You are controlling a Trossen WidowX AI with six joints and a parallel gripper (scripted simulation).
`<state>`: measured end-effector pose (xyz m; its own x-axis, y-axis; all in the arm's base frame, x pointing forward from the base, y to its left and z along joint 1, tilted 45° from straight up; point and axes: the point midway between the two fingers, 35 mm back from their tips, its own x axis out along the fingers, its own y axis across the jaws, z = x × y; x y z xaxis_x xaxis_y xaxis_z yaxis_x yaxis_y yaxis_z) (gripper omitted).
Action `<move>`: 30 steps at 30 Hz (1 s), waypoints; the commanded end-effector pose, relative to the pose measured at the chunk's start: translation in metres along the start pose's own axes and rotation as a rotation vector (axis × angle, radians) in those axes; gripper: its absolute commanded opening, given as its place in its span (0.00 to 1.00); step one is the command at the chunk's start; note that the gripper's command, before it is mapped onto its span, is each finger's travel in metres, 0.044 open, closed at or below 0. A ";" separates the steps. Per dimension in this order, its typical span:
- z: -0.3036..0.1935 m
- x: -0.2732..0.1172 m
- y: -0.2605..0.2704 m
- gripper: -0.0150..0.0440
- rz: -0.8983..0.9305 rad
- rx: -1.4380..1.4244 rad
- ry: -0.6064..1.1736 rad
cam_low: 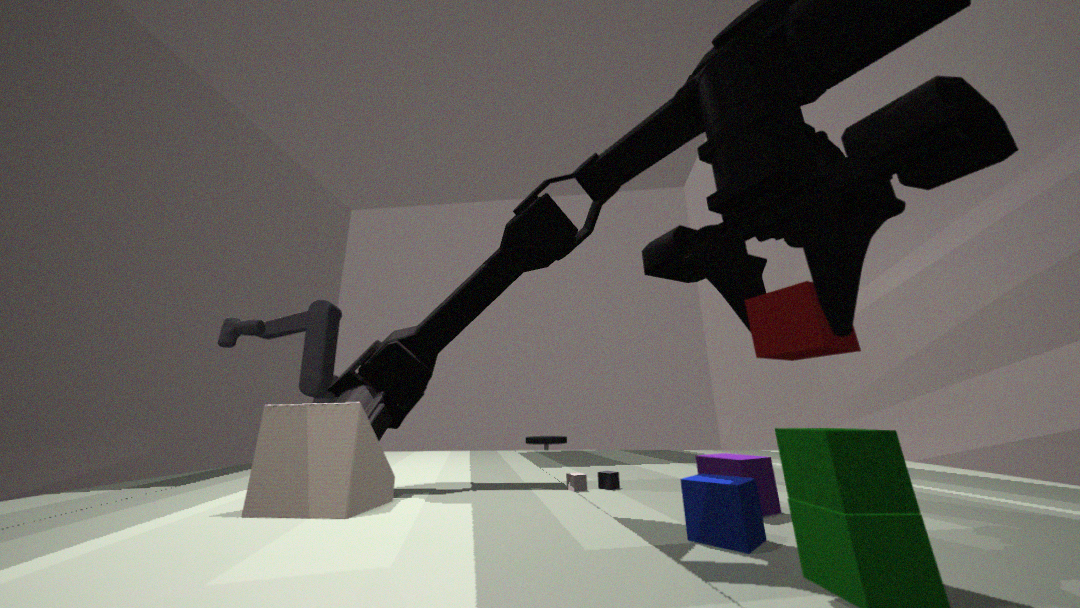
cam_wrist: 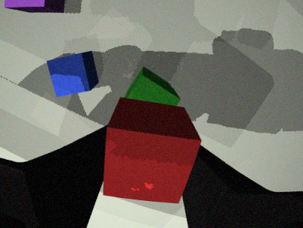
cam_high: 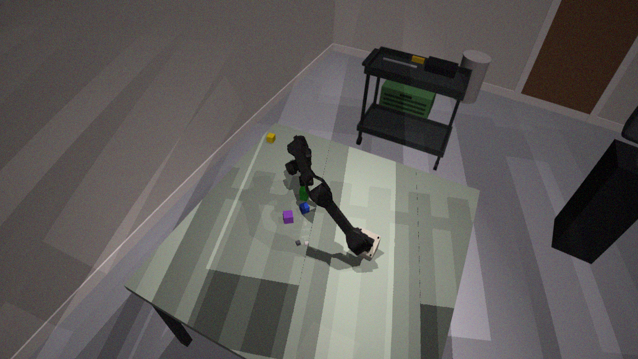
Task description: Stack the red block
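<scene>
— Where do we have the red block (cam_low: 799, 323) right now?

— We have it up in the air, clamped between our jaws. The gripper (cam_low: 793, 317) is closed partway, stopped by the block's sides, with a dark finger (cam_low: 838, 287) pressed against each side. The block hangs tilted, one corner lower than the others.

— And the green tower (cam_low: 854, 513)?

— It stands on the counter (cam_low: 226, 558), two green blocks high, one on the other, leaning a little as the exterior view shows it. Our red block is above it and well clear of its top, a touch to the left in that view. From the wrist view we see the tower's top (cam_wrist: 151, 89) peeking out just beyond the red block's far edge.

— What else is near?

— A blue block (cam_low: 721, 512) sits on the counter just beside the tower, and a purple block (cam_low: 744, 475) is right behind the blue one. Two tiny cubes, one pale (cam_low: 576, 481) and one dark (cam_low: 608, 478), lie further back, near each other. From the top view, a yellow block (cam_high: 270, 137) rests alone at the counter's far corner, well apart from the rest.
</scene>
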<state>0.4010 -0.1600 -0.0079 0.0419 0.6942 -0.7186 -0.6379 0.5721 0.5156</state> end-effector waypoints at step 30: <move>0.000 0.042 -0.001 0.25 0.019 -0.035 0.014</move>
<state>0.4034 -0.1323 -0.0383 0.0160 0.6969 -0.7170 -0.6686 0.5406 0.5106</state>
